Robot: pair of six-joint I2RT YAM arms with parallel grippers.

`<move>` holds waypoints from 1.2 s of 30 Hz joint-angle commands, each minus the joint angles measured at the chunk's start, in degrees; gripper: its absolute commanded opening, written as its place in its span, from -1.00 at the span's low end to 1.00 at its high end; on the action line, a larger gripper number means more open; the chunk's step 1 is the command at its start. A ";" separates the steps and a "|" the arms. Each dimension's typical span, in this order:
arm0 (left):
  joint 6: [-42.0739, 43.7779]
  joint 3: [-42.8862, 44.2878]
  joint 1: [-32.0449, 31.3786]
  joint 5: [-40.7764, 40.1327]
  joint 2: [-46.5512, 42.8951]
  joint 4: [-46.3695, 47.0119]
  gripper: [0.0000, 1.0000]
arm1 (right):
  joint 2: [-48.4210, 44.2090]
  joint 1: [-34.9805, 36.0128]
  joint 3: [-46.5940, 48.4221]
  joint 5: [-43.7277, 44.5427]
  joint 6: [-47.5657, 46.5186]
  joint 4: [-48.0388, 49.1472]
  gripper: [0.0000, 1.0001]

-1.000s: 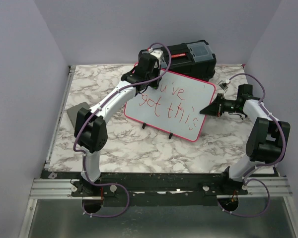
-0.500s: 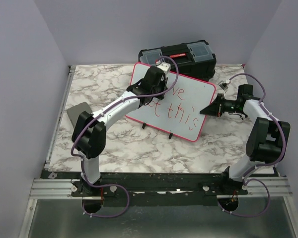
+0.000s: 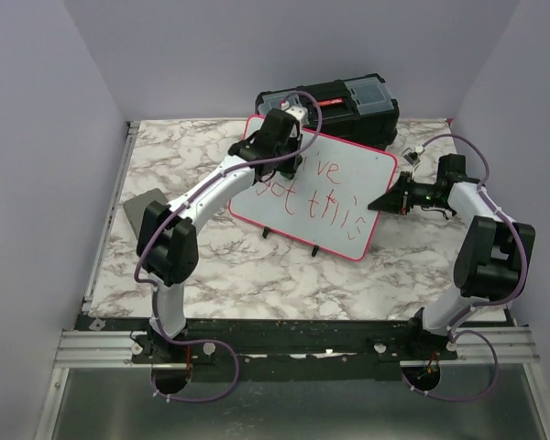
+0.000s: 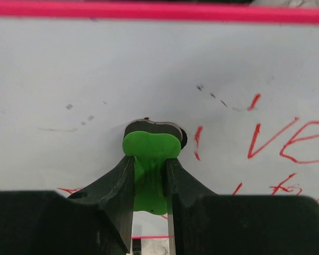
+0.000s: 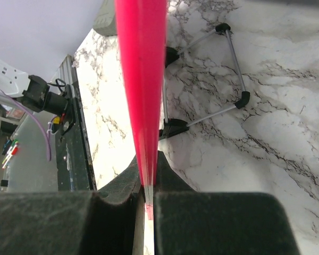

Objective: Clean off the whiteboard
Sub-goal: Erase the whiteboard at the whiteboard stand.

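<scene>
The whiteboard (image 3: pixel 344 188), white with a pink-red rim, stands tilted on small black feet (image 5: pixel 173 127) on the marble table. Red handwriting (image 4: pixel 287 141) covers its middle and right. Its upper left is wiped, with faint specks left. My left gripper (image 3: pixel 277 154) is shut on a green eraser (image 4: pixel 149 151), whose dark pad lies against the board just left of the letters "ve". My right gripper (image 3: pixel 378 203) is shut on the whiteboard's right rim (image 5: pixel 141 79), which runs edge-on between its jaws.
A black toolbox (image 3: pixel 344 103) with clear lid trays stands right behind the board. A small grey flat pad (image 3: pixel 142 209) lies at the table's left edge. Purple walls close in on three sides. The marble table (image 3: pixel 229 266) runs in front of the board.
My left gripper swept the eraser down and right across the board's upper left, then back up. The writing there is gone. The right gripper has not moved.
</scene>
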 commanded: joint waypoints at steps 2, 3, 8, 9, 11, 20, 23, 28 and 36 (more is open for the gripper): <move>1.83 11.21 3.10 -2.19 6.59 -6.01 -1.00 | -0.39 0.34 1.94 -2.35 -4.65 -0.17 -0.99; 1.60 12.53 3.09 -1.95 7.00 -6.35 -1.00 | -0.40 0.30 1.89 -2.35 -4.65 -0.17 -0.99; 0.70 12.00 2.20 0.37 7.27 -4.67 -1.00 | -0.38 0.32 1.93 -2.35 -4.73 -0.27 -0.99; 0.82 10.96 1.75 1.13 7.10 -3.63 -1.00 | -0.40 0.34 1.93 -2.34 -4.74 -0.25 -0.99; 0.93 8.51 0.86 2.06 6.64 -2.45 -1.00 | -0.30 0.34 1.93 -2.35 -4.74 -0.26 -0.99; -1.47 -7.95 -1.84 1.89 1.37 4.32 -1.00 | -0.15 0.34 2.02 -2.43 -5.04 -0.51 -0.99; -2.78 -12.16 -1.25 1.64 -0.22 6.16 -1.00 | 0.13 0.33 2.11 -2.53 -5.47 -0.93 -0.99; -2.84 -7.30 0.16 0.96 0.21 4.05 -1.00 | 0.57 0.33 2.63 -2.79 -6.65 -2.36 -0.99; -2.04 11.00 0.12 2.28 5.91 -4.25 -1.00 | 0.66 0.28 2.63 -2.75 -6.65 -2.39 -0.99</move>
